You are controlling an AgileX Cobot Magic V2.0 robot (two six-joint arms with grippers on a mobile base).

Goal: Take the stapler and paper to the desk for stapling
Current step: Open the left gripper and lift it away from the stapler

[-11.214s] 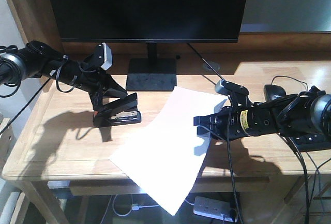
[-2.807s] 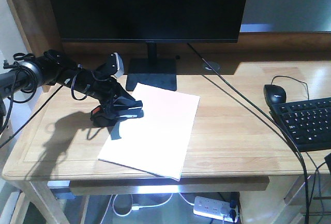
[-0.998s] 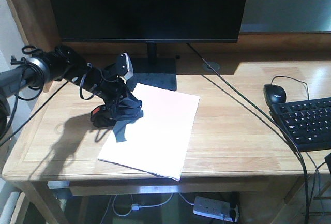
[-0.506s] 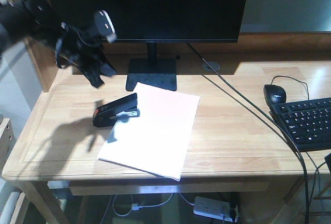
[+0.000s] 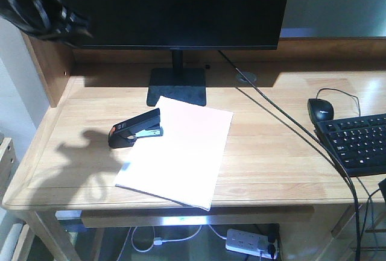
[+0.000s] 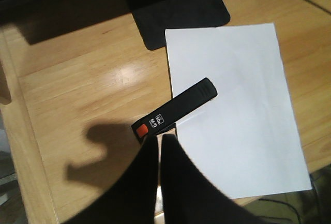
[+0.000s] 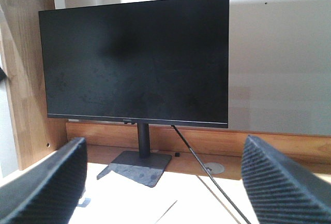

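Note:
The black stapler [image 5: 136, 128] with its orange-red patch lies diagonally on the oak desk [image 5: 271, 152], its nose over the left edge of the white paper [image 5: 181, 152]. In the left wrist view the stapler [image 6: 176, 111] and paper [image 6: 238, 110] lie well below my left gripper [image 6: 159, 144], which is shut with nothing between its fingers [image 6: 137, 182]. The left arm [image 5: 42, 5] is a dark blur at the upper left of the front view. My right gripper [image 7: 163, 146] is open wide, its ribbed pads [image 7: 46, 188] apart, facing the monitor.
A black monitor [image 5: 175, 8] on a stand [image 5: 177, 86] is at the back, its cable [image 5: 283, 122] crossing the desk. A mouse [image 5: 320, 108] and keyboard [image 5: 356, 143] sit at the right. A raised wooden side panel [image 5: 51, 71] bounds the left.
My left gripper rose up and away from the stapler to the upper left. The stapler stays on the paper's left edge. The paper has moved farther onto the desk in the last seconds.

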